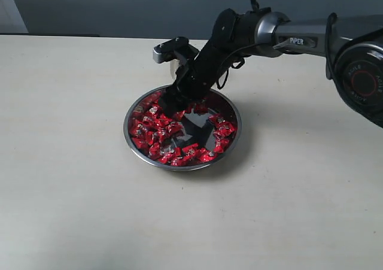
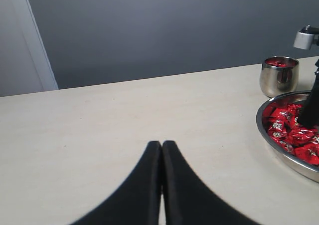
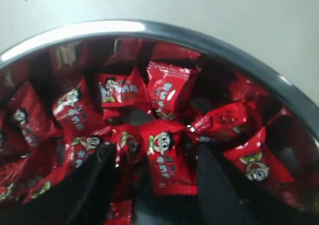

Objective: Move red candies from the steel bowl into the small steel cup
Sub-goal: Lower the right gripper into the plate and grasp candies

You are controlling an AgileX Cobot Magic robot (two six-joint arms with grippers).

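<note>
The main risk here is a poor pick. The small candies in crinkled red foil [image 1: 158, 129] lie heaped and overlapping between and around the right fingers [image 3: 214, 185]. A close could catch two at once, or nip only a slippery wrapper edge that lets go on the way to the cup. The tips sit low in the wide, shallow dish of shiny steel [image 1: 179, 169], near its rim. Pressing further down could, I judge, scrape the metal or shove the light dish across the pale surface [image 1: 72, 162]. The small rounded steel cup [image 2: 279, 76] stands just outside that rim, beyond the right fingers and well ahead of the left fingers [image 2: 148, 185], off to one side. Red candies already show inside it. Its mouth is narrow, so an off-centre release would likely drop the candy onto the surface.

The right fingers are about half open — one on each side of a single candy lying face-up between them. They hold nothing, and whether the tips touch the neighbouring wrappers is hard to tell. The left fingers are pressed together with nothing between them, over bare surface and well apart from dish and cup.
</note>
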